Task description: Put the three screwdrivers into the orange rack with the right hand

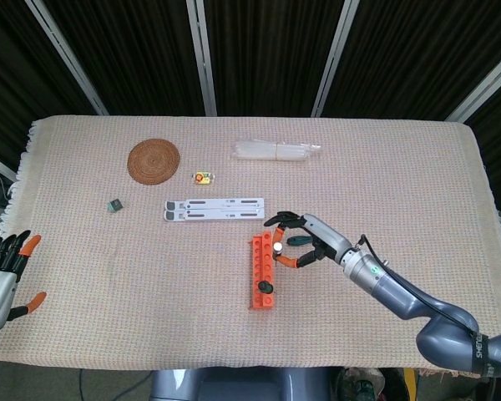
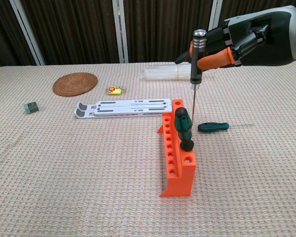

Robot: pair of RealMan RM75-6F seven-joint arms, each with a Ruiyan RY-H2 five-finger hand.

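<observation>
Right hand [image 2: 237,44] holds screwdriver [image 2: 196,59] upright, seemingly above orange rack [image 2: 177,163].

My right hand [image 2: 237,42], glossy dark plastic with orange rubbery fingertips, holds a screwdriver [image 2: 197,54] with a dark grey handle and a bright polished metal end. The orange rack [image 2: 177,153] looks matt plastic. The tablecloth [image 2: 79,163] is rough woven cloth. Far left, the round mat [image 2: 75,83] looks like coiled rattan.

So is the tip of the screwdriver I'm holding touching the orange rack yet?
Cannot tell. In the chest view the held screwdriver in the right robot hand has its tip hidden behind the racked green-handled screwdriver, beside the orange rack.
</observation>
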